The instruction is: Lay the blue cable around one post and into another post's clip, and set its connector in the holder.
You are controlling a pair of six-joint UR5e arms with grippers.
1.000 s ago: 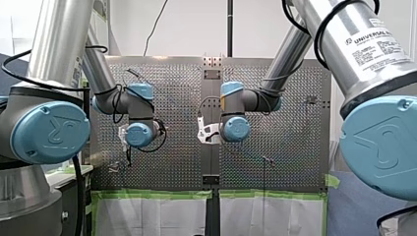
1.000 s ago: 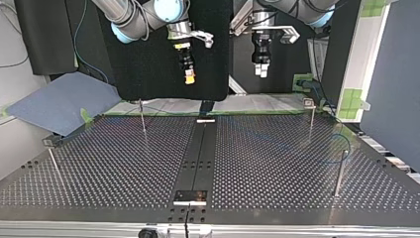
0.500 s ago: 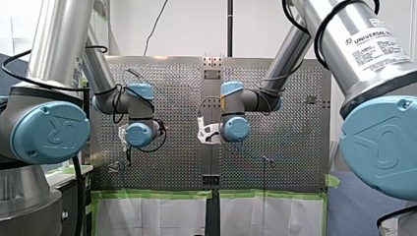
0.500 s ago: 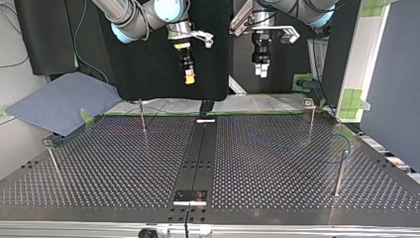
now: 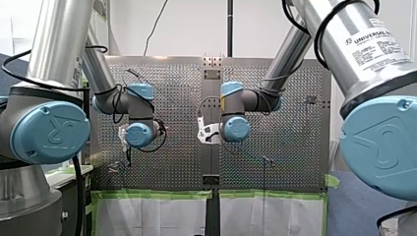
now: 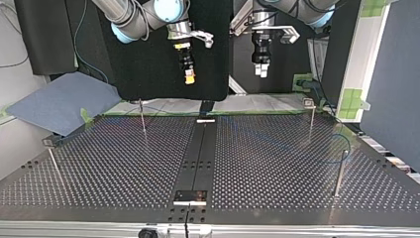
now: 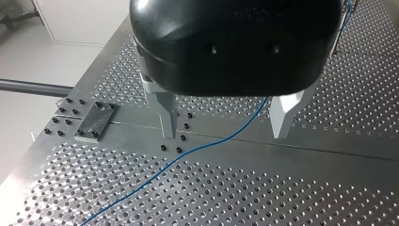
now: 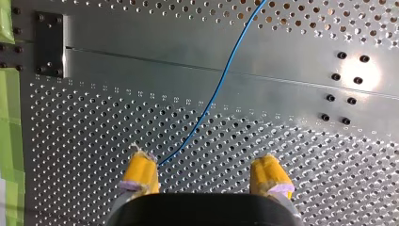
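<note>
Posts [image 6: 341, 173], seemingly four, one blue cable [image 8: 220, 84], two hands [image 7: 223, 136] [image 8: 204, 165], both spread.

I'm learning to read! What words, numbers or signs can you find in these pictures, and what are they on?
"UNIVERSAL R…": on the white label on my right arm, front view; the rest of the word does not show.
Small lines under it on the label: too small to read.
Raised logo on the blue caps: letters not clear.
Wrist views: small numbers along the rows of holes in the metal table.
Top view: no text.

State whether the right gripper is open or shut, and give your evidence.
Open: the right gripper has its yellow pads wide apart, gripping nothing; the blue cable lies on the table beyond.
</note>
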